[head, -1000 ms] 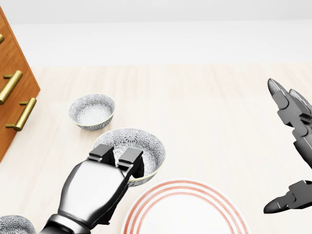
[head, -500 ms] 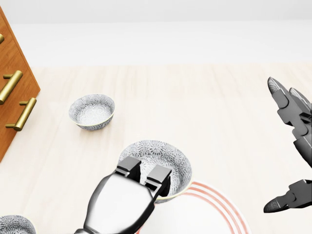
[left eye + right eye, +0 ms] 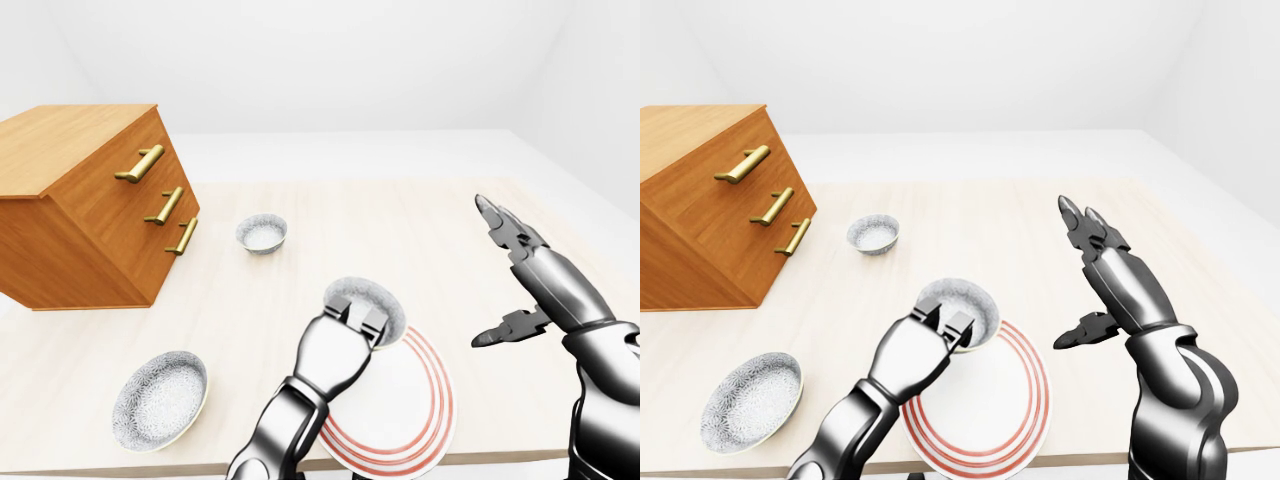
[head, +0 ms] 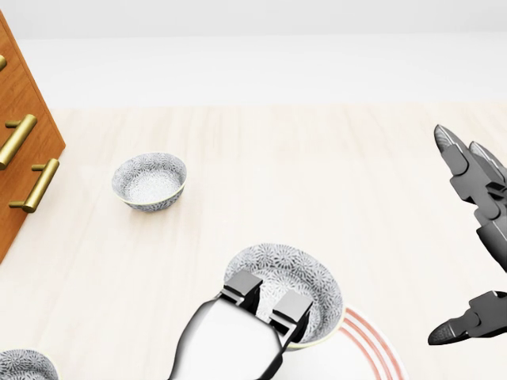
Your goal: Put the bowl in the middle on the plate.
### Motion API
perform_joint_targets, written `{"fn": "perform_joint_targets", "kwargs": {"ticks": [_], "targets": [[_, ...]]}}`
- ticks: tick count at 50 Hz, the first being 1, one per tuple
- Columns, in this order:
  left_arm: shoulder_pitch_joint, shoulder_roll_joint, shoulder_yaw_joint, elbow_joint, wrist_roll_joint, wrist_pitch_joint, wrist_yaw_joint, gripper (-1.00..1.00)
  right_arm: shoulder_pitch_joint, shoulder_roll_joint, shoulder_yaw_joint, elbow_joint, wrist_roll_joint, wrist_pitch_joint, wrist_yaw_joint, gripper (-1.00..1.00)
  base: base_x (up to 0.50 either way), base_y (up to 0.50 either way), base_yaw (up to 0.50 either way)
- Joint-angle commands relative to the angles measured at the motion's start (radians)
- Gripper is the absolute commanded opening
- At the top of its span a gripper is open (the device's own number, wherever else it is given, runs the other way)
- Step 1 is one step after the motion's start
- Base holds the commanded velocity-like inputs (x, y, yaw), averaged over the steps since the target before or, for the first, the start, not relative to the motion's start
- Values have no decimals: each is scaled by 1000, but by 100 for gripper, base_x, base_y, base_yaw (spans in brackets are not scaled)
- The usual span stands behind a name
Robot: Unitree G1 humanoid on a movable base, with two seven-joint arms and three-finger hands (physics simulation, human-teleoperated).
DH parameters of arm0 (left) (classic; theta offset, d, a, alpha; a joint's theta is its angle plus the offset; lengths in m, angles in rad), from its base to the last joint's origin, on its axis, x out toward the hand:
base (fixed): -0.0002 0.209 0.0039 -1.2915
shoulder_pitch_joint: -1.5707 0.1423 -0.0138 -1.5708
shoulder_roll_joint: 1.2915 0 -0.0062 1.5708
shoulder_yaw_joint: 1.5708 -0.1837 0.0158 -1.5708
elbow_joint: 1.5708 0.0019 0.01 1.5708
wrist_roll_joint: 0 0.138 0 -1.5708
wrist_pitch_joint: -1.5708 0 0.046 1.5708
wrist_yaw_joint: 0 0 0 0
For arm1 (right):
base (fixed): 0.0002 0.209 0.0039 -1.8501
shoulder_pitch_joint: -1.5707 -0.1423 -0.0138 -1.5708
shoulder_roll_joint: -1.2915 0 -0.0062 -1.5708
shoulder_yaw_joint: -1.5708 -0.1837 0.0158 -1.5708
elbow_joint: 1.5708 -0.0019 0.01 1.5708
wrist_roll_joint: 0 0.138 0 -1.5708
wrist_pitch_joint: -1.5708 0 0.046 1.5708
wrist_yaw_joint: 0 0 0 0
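Note:
The middle bowl (image 4: 305,279), with a grey-patterned inside, is held by its near rim in my left hand (image 4: 265,305), whose fingers are shut on that rim. The bowl hangs over the upper-left edge of the white plate with red rings (image 3: 412,420); whether it touches the plate I cannot tell. My left arm covers the plate's left part in the head view. My right hand (image 3: 495,275) stands open to the right of the plate, fingers spread, holding nothing.
A second patterned bowl (image 3: 261,233) sits further up the pale wooden table (image 3: 400,230), and a third bowl (image 3: 160,398) lies near the table's lower left edge. A wooden drawer chest with brass handles (image 3: 90,200) stands at the left.
My left hand has carried the middle bowl rightward and down in the head view, from beside the plate to over its upper-left rim. The right hand has not moved.

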Motion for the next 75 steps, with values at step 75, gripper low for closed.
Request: {"fn": "perform_joint_targets", "kwargs": {"ticks": [75], "targets": [[74,51,-174,46,98,0,105,-100,1,0,2,-12,-4,0,0,100,0,0,0]]}}
